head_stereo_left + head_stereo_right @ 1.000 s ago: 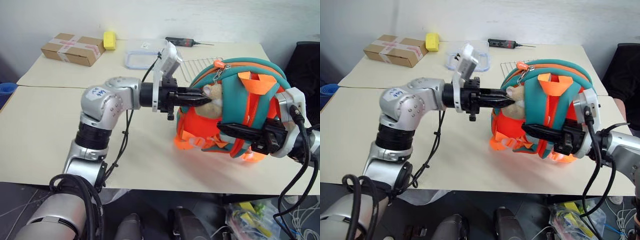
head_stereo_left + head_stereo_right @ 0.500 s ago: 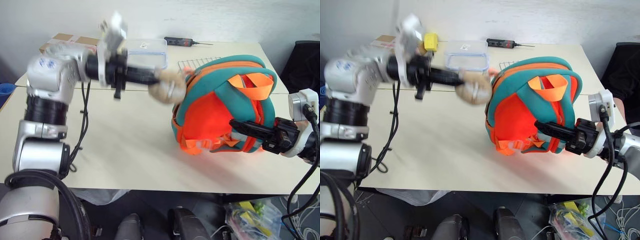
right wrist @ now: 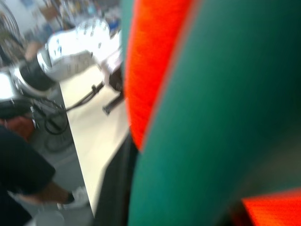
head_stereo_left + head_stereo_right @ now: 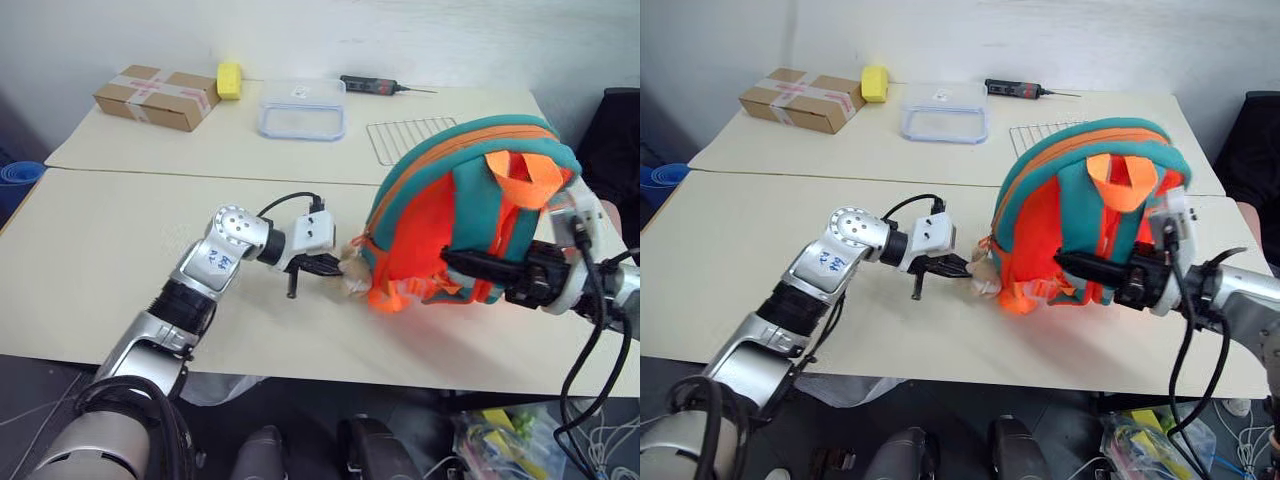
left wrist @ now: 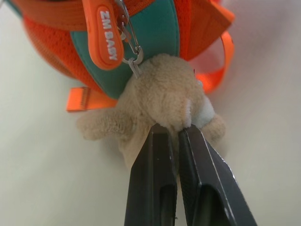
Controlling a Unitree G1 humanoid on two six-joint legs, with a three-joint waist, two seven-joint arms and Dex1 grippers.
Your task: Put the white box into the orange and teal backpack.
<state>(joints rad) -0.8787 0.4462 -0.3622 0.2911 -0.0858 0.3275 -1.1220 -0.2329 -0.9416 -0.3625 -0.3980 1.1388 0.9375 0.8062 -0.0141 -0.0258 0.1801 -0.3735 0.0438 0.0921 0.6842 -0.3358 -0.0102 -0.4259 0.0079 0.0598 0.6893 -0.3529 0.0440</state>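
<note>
The orange and teal backpack [image 4: 470, 215] stands at centre right of the head views, a rounded soft bag of orange mesh with padded teal trim and glossy orange webbing straps. A fuzzy tan plush animal [image 5: 162, 101] hangs from its zipper by a metal clip beside an orange rubber pull tab [image 5: 107, 35]. The left gripper [image 5: 173, 132] has its smooth black fingers nearly together, pinching the plush's lower fur. The right gripper [image 4: 462, 266] reaches in from the right against the backpack's strap side; whether its fingers are parted or clamped, I cannot tell, since the right wrist view is blurred teal and orange fabric. Half a second ago the left arm was raised at upper left with the plush lifted; now it lies low at the table [image 4: 90, 250], with the backpack tilted right. The white box cannot be made out.
</note>
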